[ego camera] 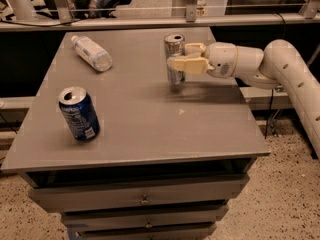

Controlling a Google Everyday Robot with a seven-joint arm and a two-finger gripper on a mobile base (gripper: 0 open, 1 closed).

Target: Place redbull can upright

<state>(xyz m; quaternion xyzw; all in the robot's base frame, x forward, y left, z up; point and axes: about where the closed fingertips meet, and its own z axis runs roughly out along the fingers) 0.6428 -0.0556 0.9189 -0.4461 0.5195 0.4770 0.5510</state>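
Note:
The redbull can (pixel 174 46) is slim and silver with a shiny top. It stands upright at the middle-right of the grey table (pixel 145 134), its base at or just above the surface. My gripper (pixel 181 58) reaches in from the right on a white arm and is shut on the can around its middle. The yellowish fingers (pixel 189 65) wrap the can's right side and hide part of it.
A wider dark blue can with a white label (pixel 79 113) stands at the front left. A clear plastic bottle (pixel 91 53) lies on its side at the back left. The table has drawers below. A rail and a dark gap run behind the table.

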